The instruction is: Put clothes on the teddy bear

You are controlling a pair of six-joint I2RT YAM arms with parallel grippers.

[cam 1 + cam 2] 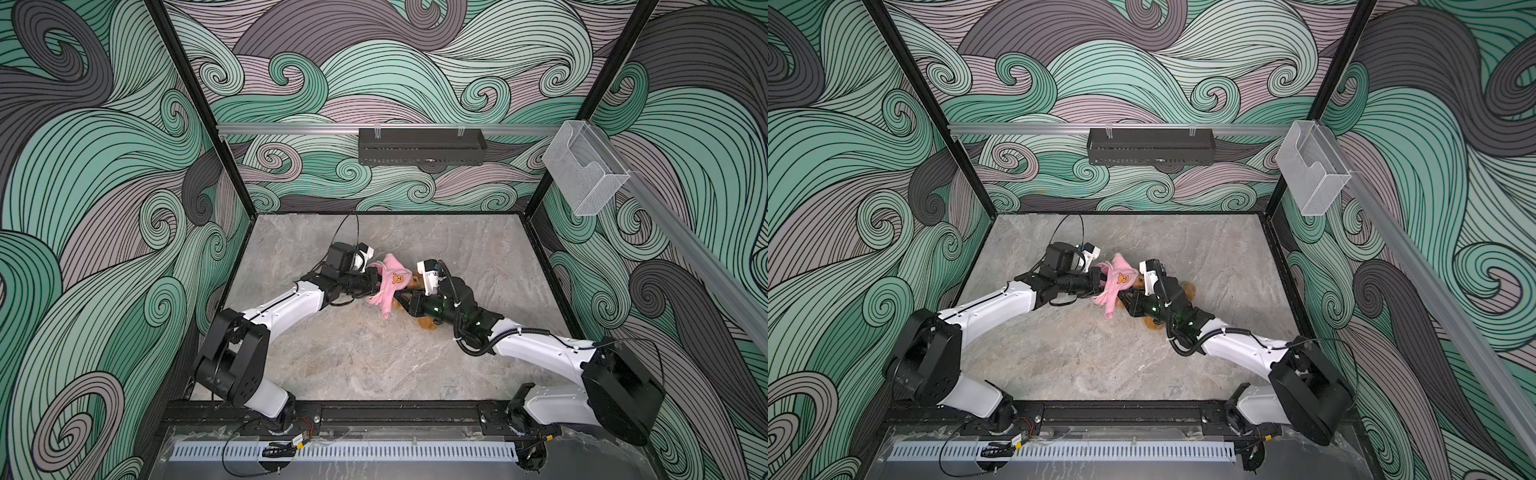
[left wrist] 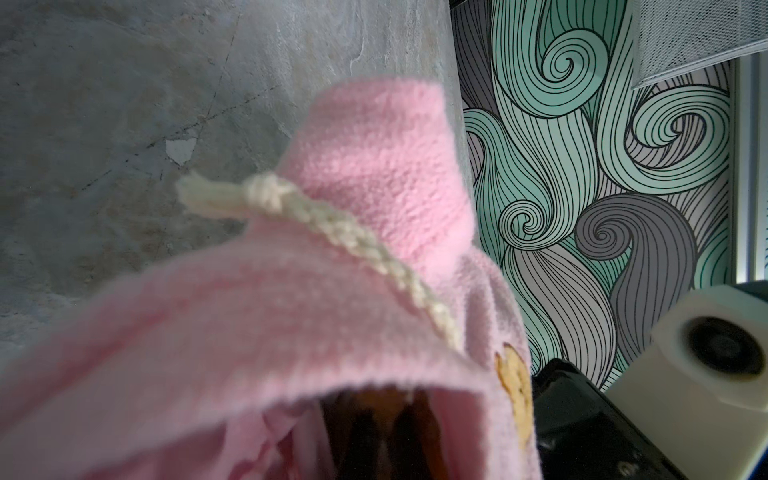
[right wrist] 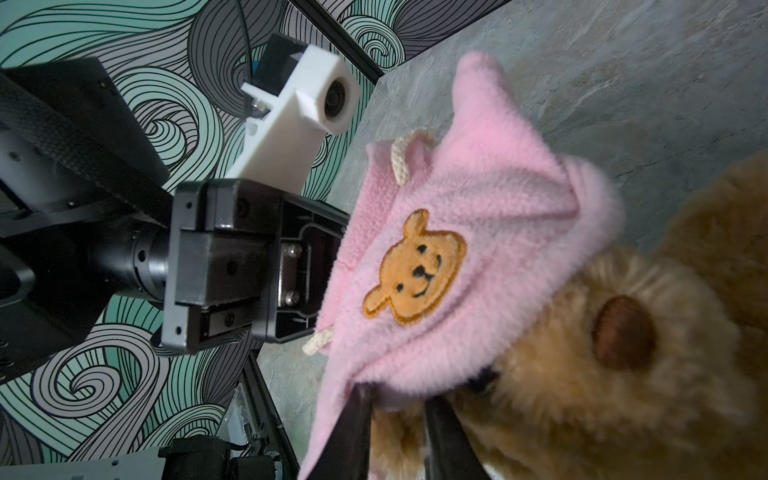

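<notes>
The teddy bear (image 3: 602, 395), golden-brown and curly, lies mid-table, mostly under my right arm; bits of fur show in both top views (image 1: 427, 323) (image 1: 1156, 325). A pink fleece garment (image 1: 390, 282) (image 1: 1119, 282) (image 3: 478, 208) with an orange bear-face patch hangs over its head. My left gripper (image 1: 376, 282) (image 2: 382, 440) is shut on the garment (image 2: 332, 270), its fingers buried in the fleece. My right gripper (image 1: 400, 297) (image 3: 397, 395) is closing but still slightly open, and the garment's hem hides its tips.
The grey marbled tabletop (image 1: 353, 353) is walled by swirl-patterned panels. A black tray (image 1: 422, 146) hangs on the back rail and a silvery-white wire-mesh holder (image 1: 584, 166) on the right rail. The two wrists nearly touch; the right wrist camera (image 2: 719, 357) is close by.
</notes>
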